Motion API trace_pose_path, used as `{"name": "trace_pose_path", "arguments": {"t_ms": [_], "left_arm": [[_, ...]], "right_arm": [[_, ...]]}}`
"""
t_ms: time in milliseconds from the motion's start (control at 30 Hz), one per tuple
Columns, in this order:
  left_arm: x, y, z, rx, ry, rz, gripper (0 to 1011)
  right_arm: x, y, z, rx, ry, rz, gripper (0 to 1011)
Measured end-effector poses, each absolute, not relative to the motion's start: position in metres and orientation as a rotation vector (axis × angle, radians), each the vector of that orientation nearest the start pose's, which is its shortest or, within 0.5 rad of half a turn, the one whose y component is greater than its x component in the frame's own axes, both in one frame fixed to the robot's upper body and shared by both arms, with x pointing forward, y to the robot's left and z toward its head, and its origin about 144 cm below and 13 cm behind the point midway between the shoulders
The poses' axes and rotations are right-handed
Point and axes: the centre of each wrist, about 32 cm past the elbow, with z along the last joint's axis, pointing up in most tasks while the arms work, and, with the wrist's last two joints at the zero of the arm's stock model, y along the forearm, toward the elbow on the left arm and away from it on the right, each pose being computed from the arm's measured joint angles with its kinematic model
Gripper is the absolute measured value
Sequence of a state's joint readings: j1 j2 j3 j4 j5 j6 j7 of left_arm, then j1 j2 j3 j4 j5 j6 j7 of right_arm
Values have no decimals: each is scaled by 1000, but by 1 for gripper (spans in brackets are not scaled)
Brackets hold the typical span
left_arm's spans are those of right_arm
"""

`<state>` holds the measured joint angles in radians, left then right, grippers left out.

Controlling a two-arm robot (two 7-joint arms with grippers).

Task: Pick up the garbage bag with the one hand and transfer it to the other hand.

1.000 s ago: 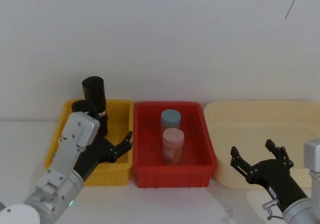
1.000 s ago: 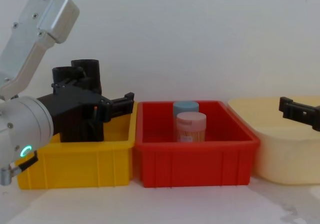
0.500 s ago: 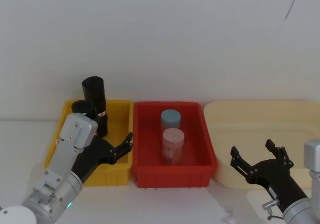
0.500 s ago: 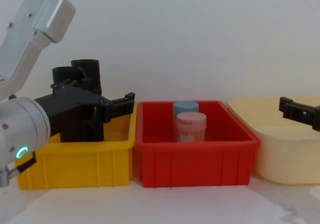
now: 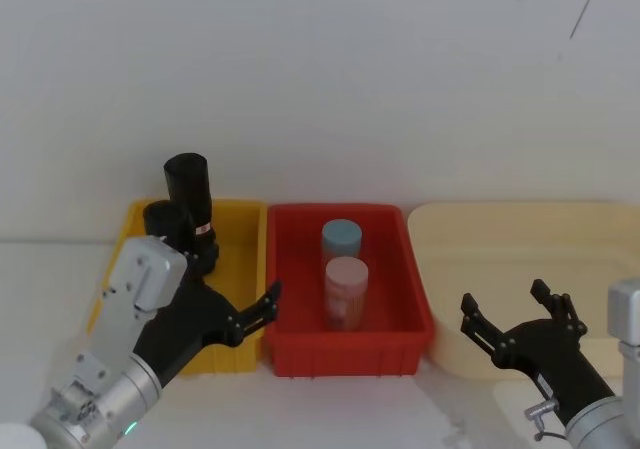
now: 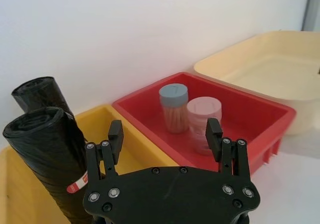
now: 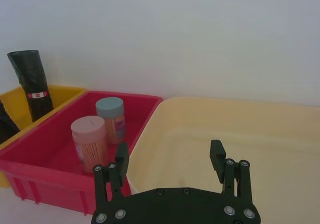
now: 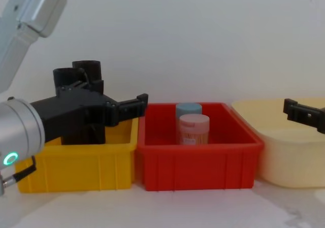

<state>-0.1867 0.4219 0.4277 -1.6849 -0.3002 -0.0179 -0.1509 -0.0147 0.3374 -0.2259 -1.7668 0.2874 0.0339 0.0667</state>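
Left gripper (image 5: 252, 312): my jaws stand apart and hold nothing. The fingers point forward and to my right, low over the front right corner of the yellow bin (image 5: 235, 211). The foremost fingertip lies above the left wall of the red bin (image 5: 415, 291). A green ring glows on the silver wrist behind this gripper.

Bag (image 5: 187, 184): a black roll, upright, at the back of the yellow bin near the middle. A thin white band with an orange-red mark circles its lower part. The bag is apart from my left fingers. In the left wrist view it stands beyond one finger, with a gap between them.

Second roll (image 5: 160, 214): black and upright in the same bin, just beside the bag on my left. Its top sits lower than the bag's top. I cannot tell whether the two rolls touch.

Right gripper (image 5: 505, 311): my jaws stand apart and hold nothing. It hangs over the near left part of the cream tub (image 5: 520, 211), well apart from the bag.

Red bin contents: a blue-lidded jar (image 5: 341, 237) at the back and a pink-lidded jar (image 5: 346, 274) just in front of it, both upright.

Layout: the three containers stand in a row on the white table (image 5: 350, 409), yellow on my left, red between, cream on my right
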Motion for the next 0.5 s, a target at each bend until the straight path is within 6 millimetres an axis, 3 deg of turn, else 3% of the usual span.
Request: {"name": "trace_pose_path", "arguments": {"t_ms": [500], "left_arm": [[452,225,1209,9,-173,1058,1001]], "right_arm": [[443,-237,1189,26,-75,-1229,999]]}}
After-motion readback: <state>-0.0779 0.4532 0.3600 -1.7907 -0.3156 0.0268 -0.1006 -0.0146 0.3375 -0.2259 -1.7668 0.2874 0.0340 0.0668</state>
